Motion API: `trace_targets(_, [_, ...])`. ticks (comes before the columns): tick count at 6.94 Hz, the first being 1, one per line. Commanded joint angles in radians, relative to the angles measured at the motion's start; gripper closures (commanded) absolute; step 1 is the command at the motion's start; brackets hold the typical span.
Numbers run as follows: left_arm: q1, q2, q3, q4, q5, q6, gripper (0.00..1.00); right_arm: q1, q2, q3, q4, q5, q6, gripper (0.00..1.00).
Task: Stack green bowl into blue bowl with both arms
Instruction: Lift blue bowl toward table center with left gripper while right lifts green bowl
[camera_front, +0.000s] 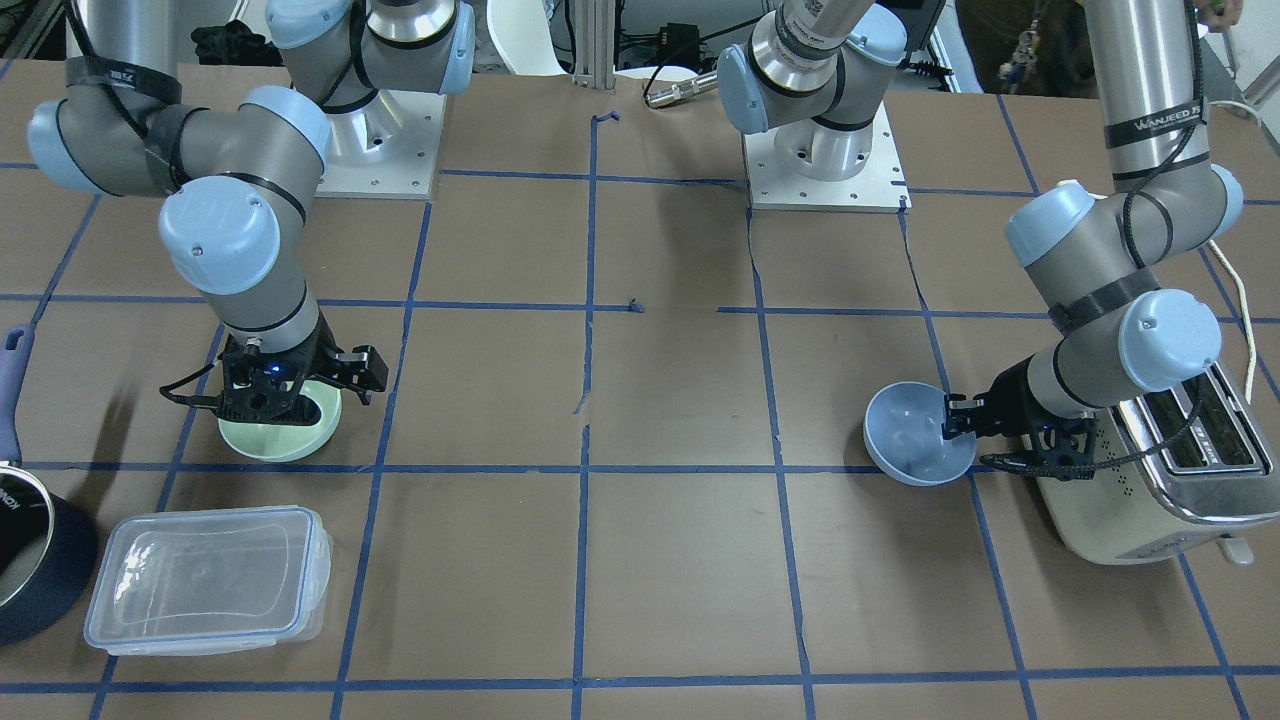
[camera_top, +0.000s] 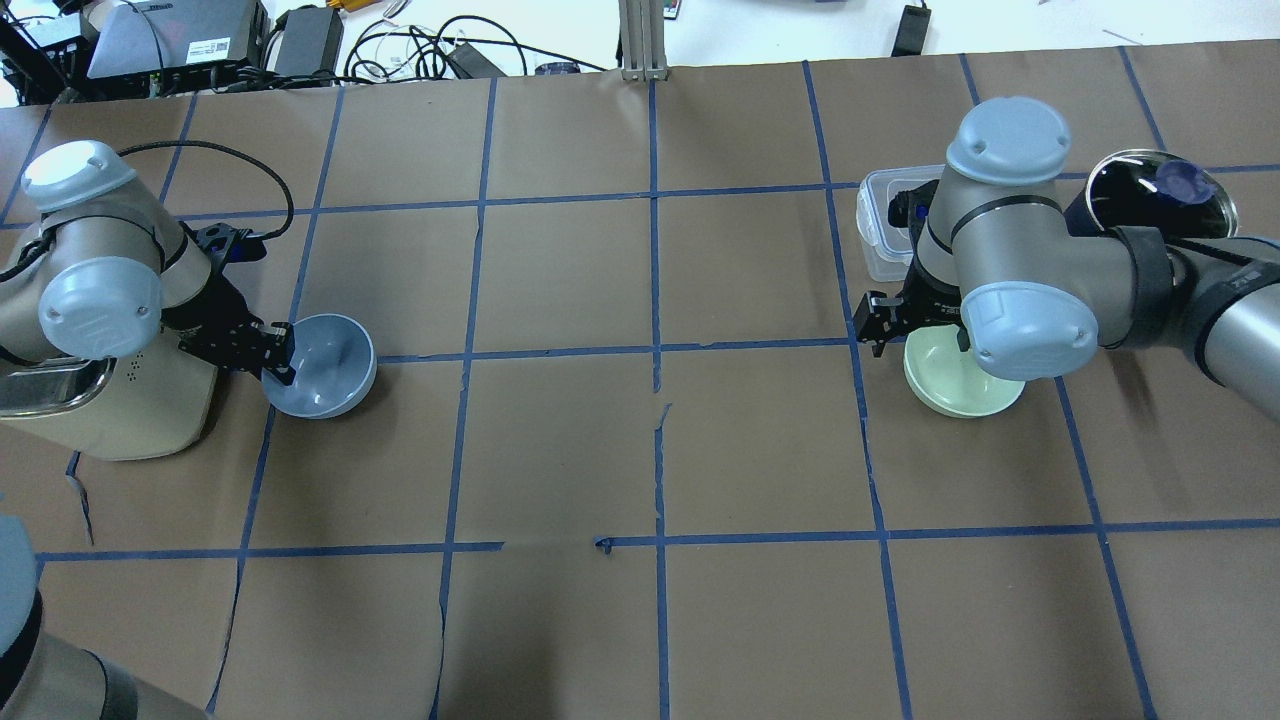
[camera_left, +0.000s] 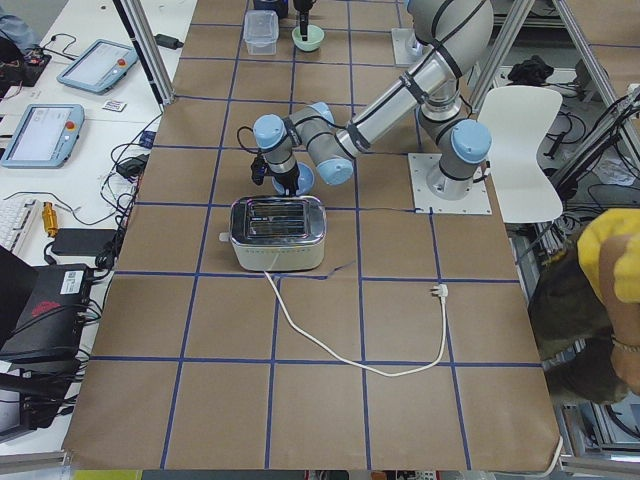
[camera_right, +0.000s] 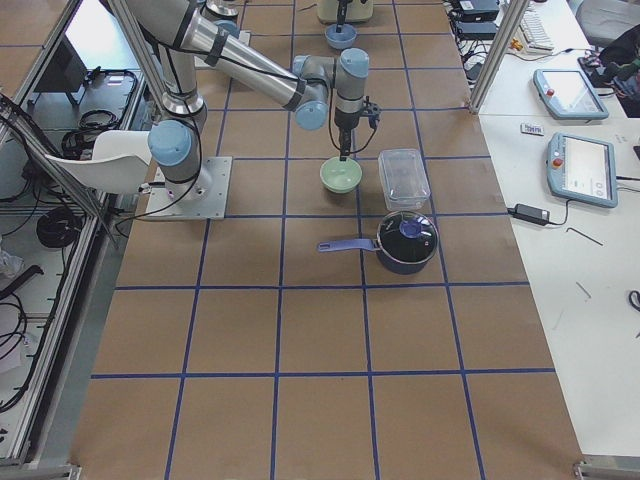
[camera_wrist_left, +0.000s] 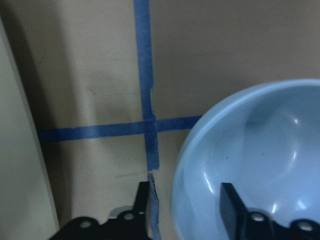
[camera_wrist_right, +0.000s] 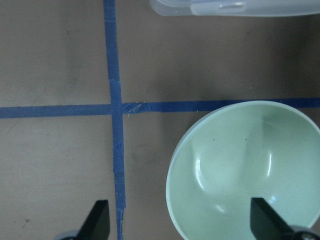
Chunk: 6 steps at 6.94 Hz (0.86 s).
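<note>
The blue bowl (camera_front: 905, 440) sits next to the toaster and looks tipped, its opening turned toward the table's middle. My left gripper (camera_front: 950, 420) is closing on its rim, one finger inside and one outside, as the left wrist view (camera_wrist_left: 186, 200) shows; the bowl's inside (camera_wrist_left: 260, 150) fills the right of that view. The green bowl (camera_front: 285, 435) rests flat on the table under my right gripper (camera_front: 275, 405). That gripper (camera_wrist_right: 180, 220) is open wide and straddles the green bowl's rim (camera_wrist_right: 172, 170), one finger over the bowl, one outside.
A cream toaster (camera_front: 1150, 490) stands just beside my left gripper. A clear lidded container (camera_front: 205, 580) and a dark navy pot (camera_front: 30, 560) sit beside the green bowl. Blue tape lines cross the brown table (camera_front: 660, 560) between the two bowls.
</note>
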Motion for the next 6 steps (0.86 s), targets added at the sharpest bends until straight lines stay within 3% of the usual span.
trace_targets(1, [-0.008,0.011,0.004,-0.003,-0.004,-0.006,1.0,0.0,0.021,0.042,-0.064,-0.001,-0.004,0.0])
trace_targets(2, [-0.04,0.056,0.013,-0.053,-0.061,-0.024,1.0,-0.002,0.023,0.044,-0.105,-0.003,-0.052,0.0])
trace_targets(5, [-0.246,0.077,0.149,-0.173,-0.087,-0.249,1.0,-0.005,0.061,0.066,-0.165,-0.012,-0.101,0.01])
trace_targets(6, [-0.318,0.061,0.152,-0.159,-0.133,-0.347,1.0,-0.021,0.061,0.089,-0.183,-0.044,-0.144,0.12])
